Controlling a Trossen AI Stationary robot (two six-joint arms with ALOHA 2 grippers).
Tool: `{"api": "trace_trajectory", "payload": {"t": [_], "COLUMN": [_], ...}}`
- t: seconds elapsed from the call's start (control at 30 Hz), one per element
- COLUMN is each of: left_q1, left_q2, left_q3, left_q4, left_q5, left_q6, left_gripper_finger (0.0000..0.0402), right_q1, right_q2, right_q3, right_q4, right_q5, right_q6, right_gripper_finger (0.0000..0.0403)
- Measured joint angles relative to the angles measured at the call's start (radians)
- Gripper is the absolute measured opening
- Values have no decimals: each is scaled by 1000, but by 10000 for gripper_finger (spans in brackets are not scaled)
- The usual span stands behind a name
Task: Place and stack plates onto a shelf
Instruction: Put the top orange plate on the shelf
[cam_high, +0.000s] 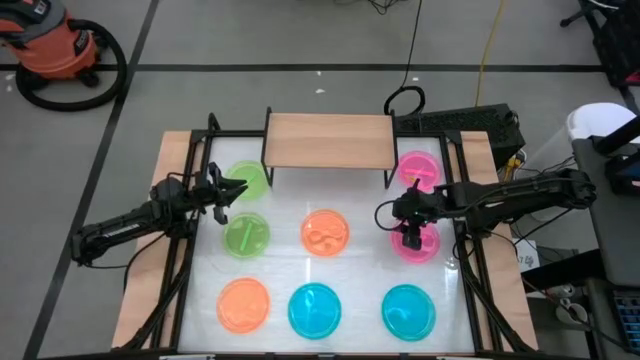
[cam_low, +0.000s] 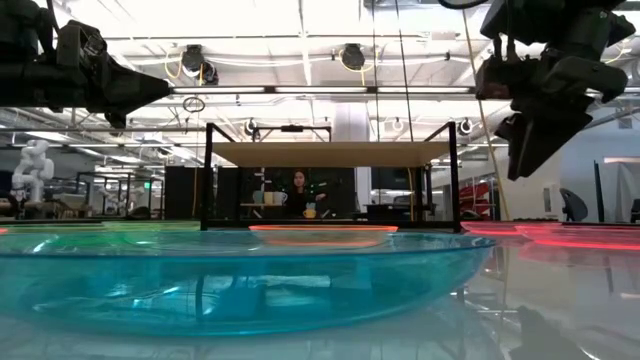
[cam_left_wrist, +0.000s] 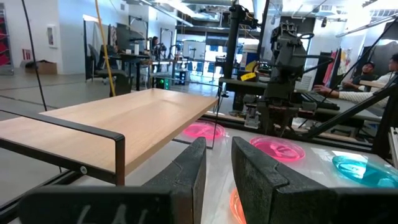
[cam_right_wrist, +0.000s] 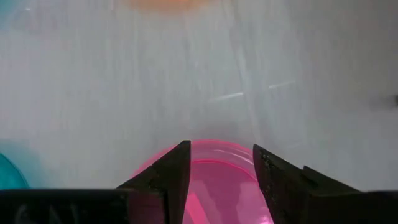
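Note:
The light-wood shelf (cam_high: 328, 140) stands on black legs at the table's far middle, its top bare. Eight plates lie flat on the white table: two green (cam_high: 246, 180) (cam_high: 246, 236), two orange (cam_high: 325, 232) (cam_high: 243, 304), two blue (cam_high: 315, 309) (cam_high: 408, 311) and two pink (cam_high: 419, 167) (cam_high: 422, 246). My right gripper (cam_right_wrist: 222, 168) is open and points down above the nearer pink plate (cam_right_wrist: 217, 186), over the plate's rim and clear of it. My left gripper (cam_left_wrist: 219, 168) is slightly open and empty. It hovers level by the far green plate and faces the shelf (cam_left_wrist: 124, 118).
The shelf's black legs (cam_high: 268, 165) stand close to the far green and far pink plates. Black frame rails (cam_high: 185, 260) run along the table's left and right sides. A person sits far behind the table (cam_low: 298, 190). Bare white table lies between the plates.

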Motion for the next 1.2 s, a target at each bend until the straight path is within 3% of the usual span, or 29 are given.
{"api": "trace_trajectory", "payload": {"t": [0.2,0.5,0.8,1.0,1.2], "left_q1": [0,0,0,0,0], "left_q2": [0,0,0,0,0], "left_q3": [0,0,0,0,0], "left_q4": [0,0,0,0,0], "left_q5": [0,0,0,0,0], "left_q6": [0,0,0,0,0], "left_gripper_finger": [81,81,81,81,81], "right_q1": [0,1,94,152,202], "right_q2": [26,127,337,485,589], "right_q3": [-9,-159,-206,-206,-180], "right_q4": [68,679,1083,1228,1255], "right_q5": [-1,-51,-48,75,189], "right_q6": [-25,-150,-490,-631,-704], "right_gripper_finger": [157,157,157,157,157]}}
